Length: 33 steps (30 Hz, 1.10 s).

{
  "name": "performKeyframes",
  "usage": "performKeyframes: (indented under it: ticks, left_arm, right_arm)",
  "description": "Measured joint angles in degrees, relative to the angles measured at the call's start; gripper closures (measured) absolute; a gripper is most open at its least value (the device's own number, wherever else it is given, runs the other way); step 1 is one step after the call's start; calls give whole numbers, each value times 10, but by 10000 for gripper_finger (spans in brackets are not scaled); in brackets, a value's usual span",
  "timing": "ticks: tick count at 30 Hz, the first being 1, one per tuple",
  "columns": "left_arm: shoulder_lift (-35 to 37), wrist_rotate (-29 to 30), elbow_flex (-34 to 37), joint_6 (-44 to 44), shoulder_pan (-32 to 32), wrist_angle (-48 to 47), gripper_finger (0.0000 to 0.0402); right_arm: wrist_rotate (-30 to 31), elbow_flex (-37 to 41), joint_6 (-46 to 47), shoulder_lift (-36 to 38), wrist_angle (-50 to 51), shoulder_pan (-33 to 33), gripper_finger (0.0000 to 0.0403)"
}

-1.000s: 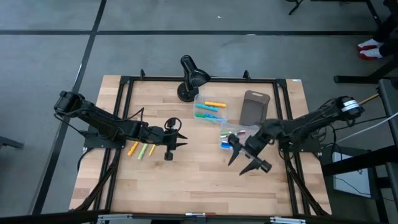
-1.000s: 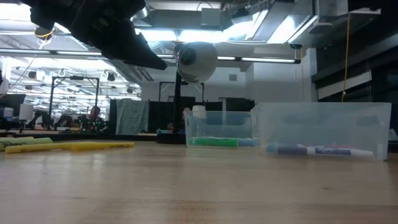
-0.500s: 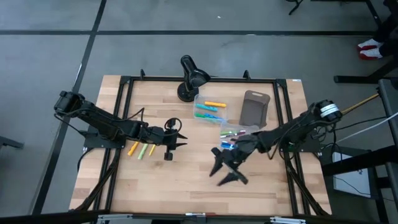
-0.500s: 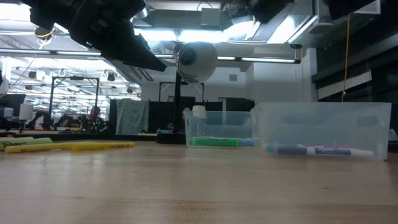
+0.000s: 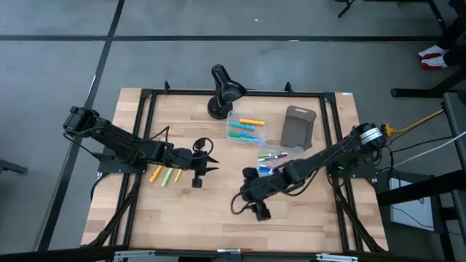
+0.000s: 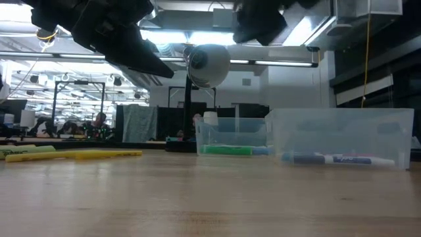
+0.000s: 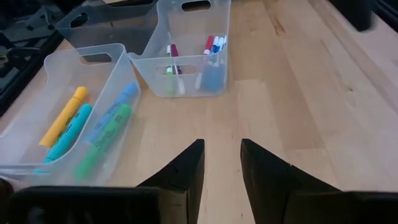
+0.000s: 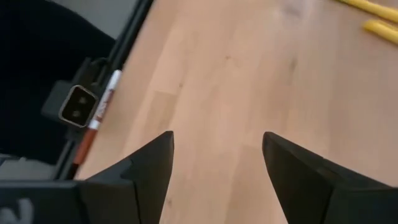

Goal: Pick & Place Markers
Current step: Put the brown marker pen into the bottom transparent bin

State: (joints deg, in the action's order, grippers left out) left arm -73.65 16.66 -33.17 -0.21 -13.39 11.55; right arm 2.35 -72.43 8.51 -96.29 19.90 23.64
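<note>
wooden table (image 5: 218, 218): right pincer (image 5: 245, 205) spread wide mid-table; left pincer (image 5: 207, 164) narrowly parted, empty, near loose markers (image 5: 166, 175).

loose markers (image 5: 166, 175): yellow, orange, green; lying flat, table's left
far-bin markers (image 5: 245, 129): orange, blue, green
right-bin markers (image 5: 271, 156): mixed colours

Bare wooden tabletop (image 5: 218, 222) lies open along the near edge. Two clear plastic bins (image 5: 245, 127) and a black desk lamp (image 5: 222, 91) block the far middle.
</note>
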Motion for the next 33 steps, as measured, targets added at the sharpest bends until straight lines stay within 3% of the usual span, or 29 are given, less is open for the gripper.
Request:
performKeyframes:
  ticks: [11,22,33]
  left_arm:
    - [0,-18,0,-36,-1,-22,304]
    - [0,-41,0,-37,-1,-26,306]
    - [0,-47,0,-52,-1,-26,304]
  right_arm:
    - [24,-135,25,-105,105,64,159]
    - [26,-138,157,-144,91,135,163]
    - [23,-138,187,-154,39,202,232]
